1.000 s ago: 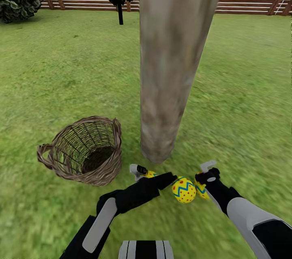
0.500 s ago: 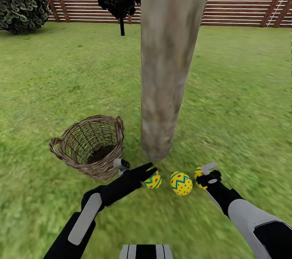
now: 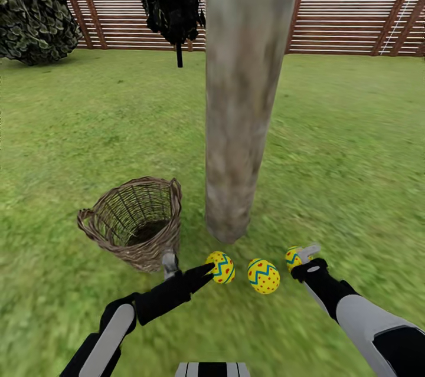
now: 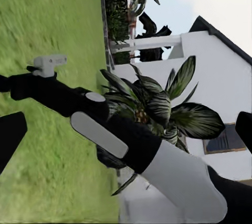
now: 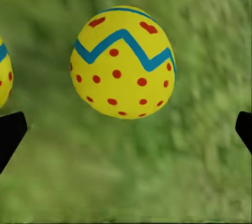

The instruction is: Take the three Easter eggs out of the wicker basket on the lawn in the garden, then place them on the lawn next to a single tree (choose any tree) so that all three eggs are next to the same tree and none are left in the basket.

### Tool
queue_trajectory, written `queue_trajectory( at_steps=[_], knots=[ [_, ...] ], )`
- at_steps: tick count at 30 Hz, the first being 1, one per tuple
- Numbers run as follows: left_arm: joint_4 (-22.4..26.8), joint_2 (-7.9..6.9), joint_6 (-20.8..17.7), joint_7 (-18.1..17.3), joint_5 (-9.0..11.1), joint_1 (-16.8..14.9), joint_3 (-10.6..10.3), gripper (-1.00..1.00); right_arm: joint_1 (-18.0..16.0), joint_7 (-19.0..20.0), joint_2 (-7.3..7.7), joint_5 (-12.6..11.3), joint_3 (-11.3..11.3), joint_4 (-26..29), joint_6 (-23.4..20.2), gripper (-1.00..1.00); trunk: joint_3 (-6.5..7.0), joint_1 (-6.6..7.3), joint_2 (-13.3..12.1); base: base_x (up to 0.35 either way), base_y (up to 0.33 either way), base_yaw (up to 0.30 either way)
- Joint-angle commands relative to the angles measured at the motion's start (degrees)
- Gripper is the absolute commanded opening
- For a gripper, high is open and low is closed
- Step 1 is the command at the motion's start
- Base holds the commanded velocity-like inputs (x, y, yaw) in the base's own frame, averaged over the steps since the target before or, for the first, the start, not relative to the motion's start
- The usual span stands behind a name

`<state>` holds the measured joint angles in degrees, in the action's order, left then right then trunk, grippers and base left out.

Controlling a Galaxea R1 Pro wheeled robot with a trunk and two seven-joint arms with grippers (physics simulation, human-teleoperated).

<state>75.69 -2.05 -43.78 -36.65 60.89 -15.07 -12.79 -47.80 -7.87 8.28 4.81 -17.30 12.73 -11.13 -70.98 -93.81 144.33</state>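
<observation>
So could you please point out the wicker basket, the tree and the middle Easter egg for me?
wicker basket [image 3: 154,248]: head view, front outer wall.
tree [image 3: 239,123]: head view, mid-trunk.
middle Easter egg [image 3: 263,276]: head view, centre of its shell.

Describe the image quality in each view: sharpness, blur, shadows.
Head view: tree trunk soft and smeared, grass blurry toward the edges, fence slats crisp, only a faint shadow under the wicker basket. Right wrist view: egg sharp, lawn behind it blurred. Left wrist view: grass streaky, house flat and evenly lit.
</observation>
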Motion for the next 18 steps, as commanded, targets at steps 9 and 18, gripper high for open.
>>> queue_trajectory(
  at_steps=[9,18],
  knots=[
    [-7.0,-0.68,-0.1,1.7,-1.8,0.6,-1.7,1.0,0.3,13.0,0.85,0.6,-0.2,-0.2,-3.5,1.0,1.97,0.24,-0.1,0.0,0.0,0.0],
    [-9.3,-4.08,0.2,1.7,-3.3,0.6,-1.7,1.0,0.3,13.3,0.77,0.6,-0.2,-2.2,-3.5,1.0,3.96,0.47,-0.2,0.0,0.0,0.0]
  ],
)
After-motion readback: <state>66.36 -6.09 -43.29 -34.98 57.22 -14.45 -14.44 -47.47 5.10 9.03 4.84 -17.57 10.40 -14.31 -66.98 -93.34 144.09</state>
